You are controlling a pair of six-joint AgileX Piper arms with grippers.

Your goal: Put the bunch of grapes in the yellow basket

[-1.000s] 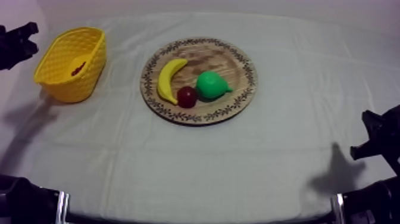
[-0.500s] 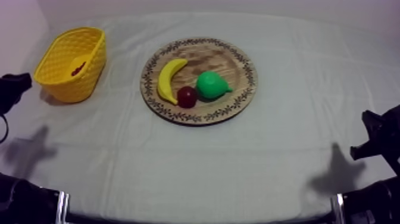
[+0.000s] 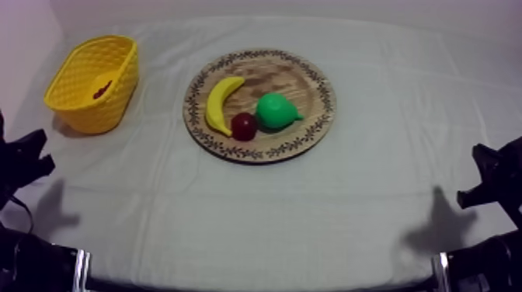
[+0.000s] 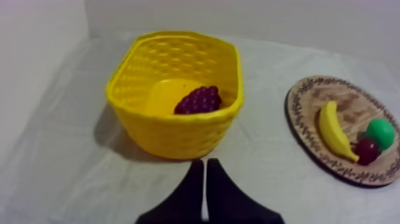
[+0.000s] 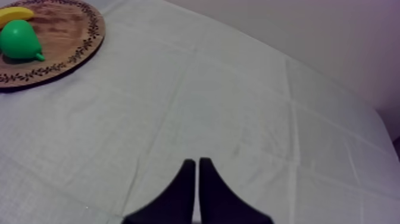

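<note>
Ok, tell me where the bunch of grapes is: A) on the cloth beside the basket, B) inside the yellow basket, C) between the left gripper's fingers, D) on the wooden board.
B: the bunch of grapes lies inside the yellow basket, and the left gripper is shut on nothing, apart from it.

Nothing for you to read, operator: no lettering, label, brand or number on wooden board [image 3: 289, 76], yellow basket [image 3: 116, 99] or cloth [image 3: 311, 221]. Board rim: ornament only.
</note>
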